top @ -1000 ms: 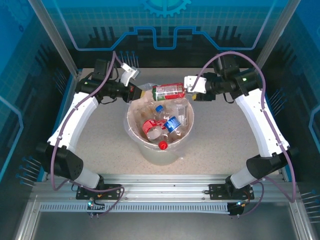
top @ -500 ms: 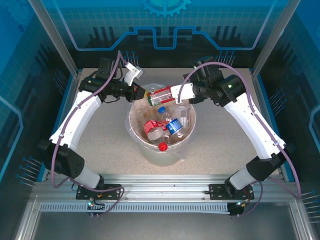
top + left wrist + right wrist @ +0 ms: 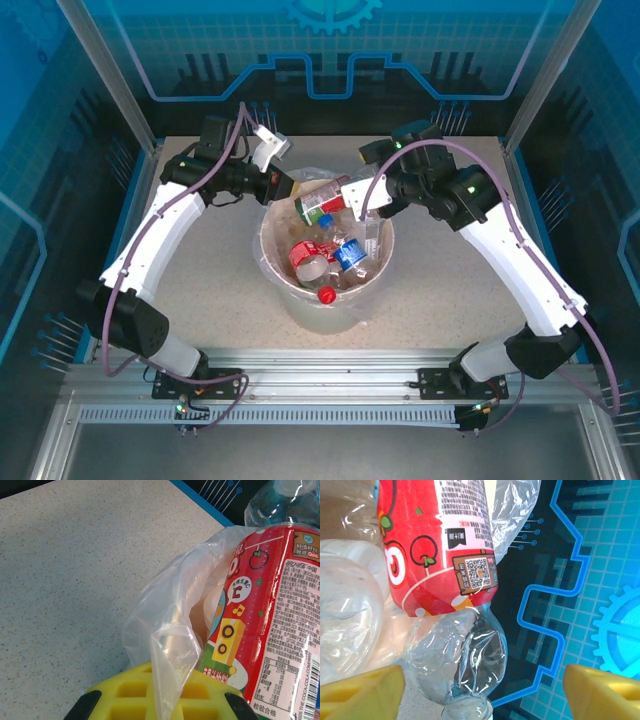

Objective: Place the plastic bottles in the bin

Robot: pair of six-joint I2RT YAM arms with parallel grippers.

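The red-labelled bottle [image 3: 322,203] lay tilted across the far rim of the bin [image 3: 300,305], mid-frame in the overhead view, above the other bottles [image 3: 335,252] inside. The right gripper [image 3: 482,690] stood wide open, its yellow fingers [image 3: 362,690] either side of the bottle's crumpled clear end, not touching it. The left gripper [image 3: 284,187] was closed just left of the bottle, the bag [image 3: 165,630] draped over it; whether it pinched the film I couldn't tell. That bottle looked light, slick and easily dented, and its labelled middle seemed the firmest place to grip.
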